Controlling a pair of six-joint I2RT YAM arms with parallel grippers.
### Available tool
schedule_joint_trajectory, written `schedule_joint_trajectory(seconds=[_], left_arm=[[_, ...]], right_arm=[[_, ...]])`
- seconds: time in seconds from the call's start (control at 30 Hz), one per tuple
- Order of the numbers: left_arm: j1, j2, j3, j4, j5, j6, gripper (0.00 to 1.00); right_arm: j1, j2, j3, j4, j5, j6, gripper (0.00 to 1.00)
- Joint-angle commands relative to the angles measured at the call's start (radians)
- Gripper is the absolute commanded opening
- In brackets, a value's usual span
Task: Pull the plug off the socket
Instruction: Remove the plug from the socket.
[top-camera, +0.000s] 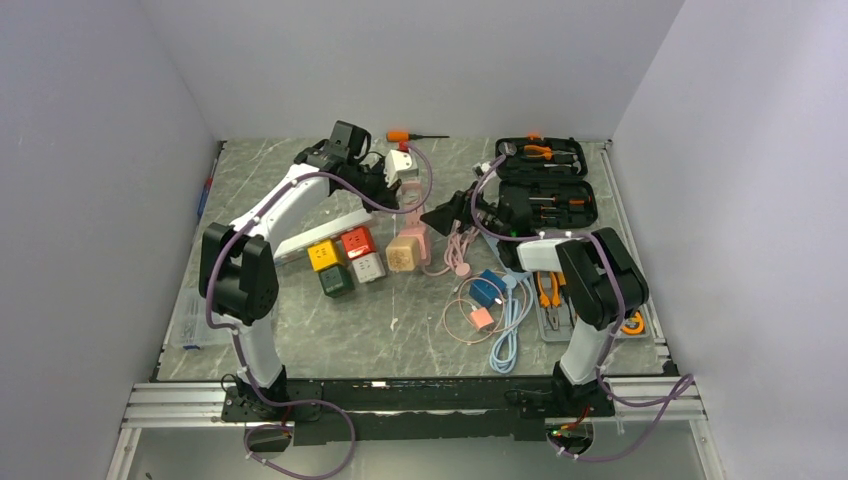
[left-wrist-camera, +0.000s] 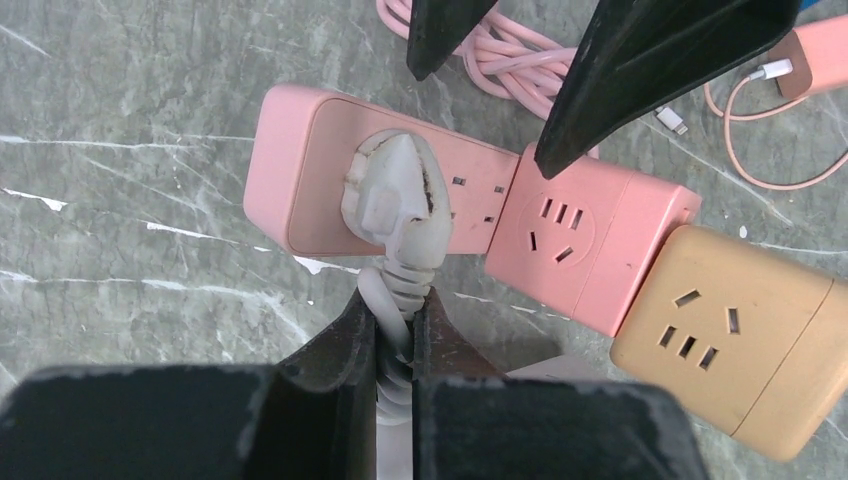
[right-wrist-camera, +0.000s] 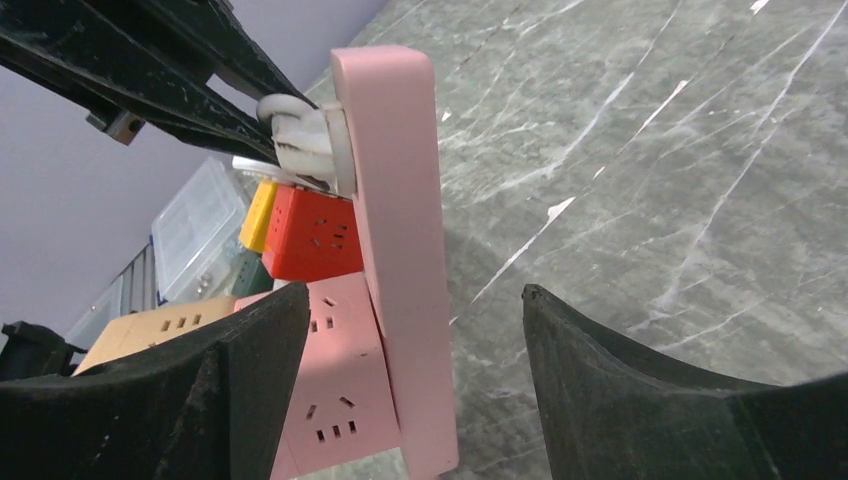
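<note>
Top: left gripper (top-camera: 386, 182) clamped on white plug (top-camera: 403, 166) at upper centre. Plug sat in pink socket strip (top-camera: 414, 218). Right gripper (top-camera: 456, 211) just right of strip, jaws spread.
Left wrist: plug (left-wrist-camera: 395, 195) just above fingertips, long axis vertical, cord end pointed down into jaws.
Right wrist: strip (right-wrist-camera: 395, 180) stood between spread fingers (right-wrist-camera: 250, 390); plug (right-wrist-camera: 305, 140) stuck out left, upper frame.

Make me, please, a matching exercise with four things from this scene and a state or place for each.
Things:
1. plug
2. left gripper
3. right gripper
4. tan cube

States or places:
A. open, astride the strip
B. next to the pink cube
C. seated in the strip
D. shut on the plug's neck

Pairs: 1-C; 2-D; 3-A; 4-B
</note>
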Motion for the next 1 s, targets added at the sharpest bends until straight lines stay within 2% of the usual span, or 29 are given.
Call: schedule_joint_trajectory(seconds=[0.0,0.27,0.4,0.5,0.73,0.97], left_arm=[[0.000,-0.075,0.030,0.037,0.109,0.022,0.00],[0.000,-0.089,0.039,-0.011,0.161,0.020,0.00],[0.000,-0.102,0.012,-0.014,0.162,0.028,0.00],[0.000,-0.111,0.011,-0.026,0.171,0.034,0.00],[0.000,-0.143,0.028,-0.099,0.236,0.077,0.00],[0.001,-0.151,0.064,-0.325,0.343,0.253,0.00]], right_arm=[[0.002,0.037,0.044,0.130,-0.060,0.007,0.78],[0.047,0.147,0.135,0.205,-0.131,0.037,0.75],[0.084,0.178,0.171,0.201,-0.155,0.030,0.68],[0.094,0.193,0.168,0.200,-0.153,0.030,0.54],[0.068,0.198,0.135,0.196,-0.136,0.039,0.02],[0.018,0.191,0.134,0.112,-0.026,0.020,0.00]])
